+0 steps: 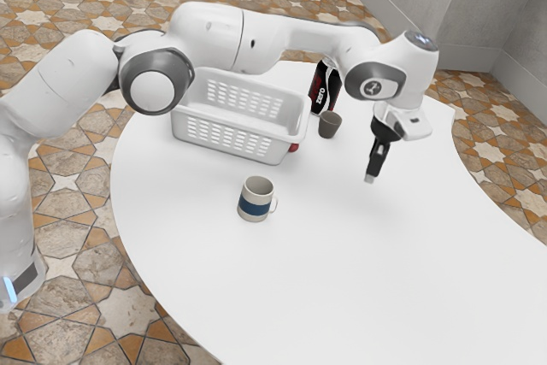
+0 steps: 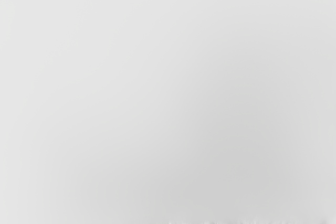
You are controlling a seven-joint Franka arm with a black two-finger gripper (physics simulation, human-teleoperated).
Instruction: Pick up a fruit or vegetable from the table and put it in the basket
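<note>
one white basket [image 1: 235, 138] stands upright on the table [image 1: 342, 254], open top up, presumably to let the produce drop in. beyond its end at the exterior view's right, the gripper [image 1: 370, 178] points down, slightly tilted, likely for a reach from above; whether it is spread or closed i can't tell. it seems to need a move toward the basket, whose wall could get in the way. the likely target, a red thing [image 1: 293, 147], sits just beside the basket's lower corner: small, rounded, partly hidden, perhaps an apple, kind unsure.
</note>
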